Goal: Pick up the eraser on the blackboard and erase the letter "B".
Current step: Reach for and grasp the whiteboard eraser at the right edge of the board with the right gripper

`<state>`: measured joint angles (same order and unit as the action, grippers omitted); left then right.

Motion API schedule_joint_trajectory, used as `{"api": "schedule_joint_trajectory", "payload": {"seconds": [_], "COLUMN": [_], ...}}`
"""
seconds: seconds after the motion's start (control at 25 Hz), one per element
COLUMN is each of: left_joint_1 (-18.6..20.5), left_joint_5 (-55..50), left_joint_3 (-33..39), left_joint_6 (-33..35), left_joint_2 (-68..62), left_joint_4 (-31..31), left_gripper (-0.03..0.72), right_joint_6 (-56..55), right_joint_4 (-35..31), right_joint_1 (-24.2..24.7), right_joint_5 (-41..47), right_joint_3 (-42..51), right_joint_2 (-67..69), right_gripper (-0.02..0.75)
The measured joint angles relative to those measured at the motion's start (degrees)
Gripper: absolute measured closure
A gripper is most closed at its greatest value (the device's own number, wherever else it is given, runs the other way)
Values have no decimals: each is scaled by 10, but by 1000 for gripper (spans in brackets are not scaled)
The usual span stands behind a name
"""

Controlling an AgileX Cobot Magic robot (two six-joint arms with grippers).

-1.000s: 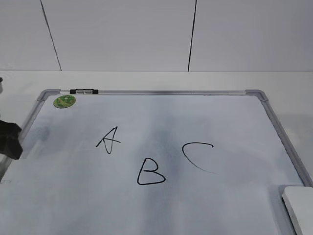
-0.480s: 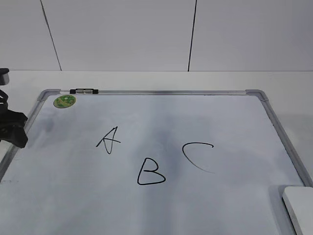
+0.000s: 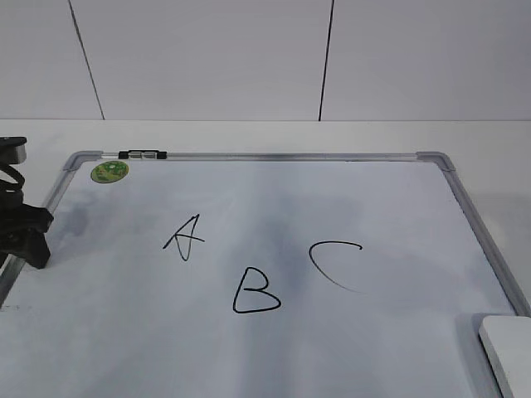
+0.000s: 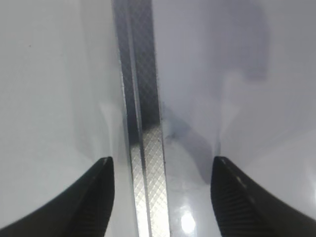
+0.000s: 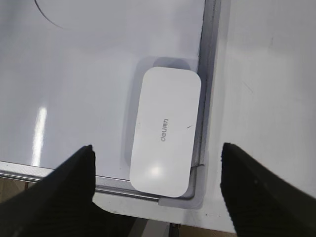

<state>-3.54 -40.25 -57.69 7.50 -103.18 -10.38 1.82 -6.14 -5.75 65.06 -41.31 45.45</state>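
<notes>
The left end effector (image 3: 23, 236), released, has shifted slightly rightward at the board's (image 3: 274, 156) left frame, while the right end effector (image 5: 158, 192), released, hovers above the ungrasped eraser (image 5: 165, 129) at the near-right corner, "B" (image 3: 255, 292) intact.

The exterior view slants down across the blackboard (image 3: 332, 215) from its near edge. Each wrist view looks straight down, close: left over the frame, right over the eraser (image 5: 164, 129), which sits lower right in the exterior frame.
</notes>
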Motion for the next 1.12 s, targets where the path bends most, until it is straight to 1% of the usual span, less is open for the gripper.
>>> {"api": "schedule_joint_trajectory", "payload": {"seconds": [0.12,0.24,0.44,0.52,0.76,1.12], "left_joint_1": [0,0,1,2,2,2], "left_joint_5": [0,-1,-6,-6,-6,-6], "left_joint_3": [0,0,0,0,0,0], "left_joint_6": [0,0,0,0,0,0], "left_joint_2": [0,0,0,0,0,0], "left_joint_4": [1,1,6,9,10,10], "left_gripper": [246,292,473,515,537,538], "right_joint_6": [0,0,0,0,-1,-5], "right_joint_4": [0,0,0,0,-6,-5], "right_joint_1": [0,0,0,0,0,0], "right_joint_5": [0,4,18,28,55,56], "right_joint_3": [0,0,0,0,0,0], "right_joint_2": [0,0,0,0,0,21], "right_gripper": [125,133,139,143,144,143]}}
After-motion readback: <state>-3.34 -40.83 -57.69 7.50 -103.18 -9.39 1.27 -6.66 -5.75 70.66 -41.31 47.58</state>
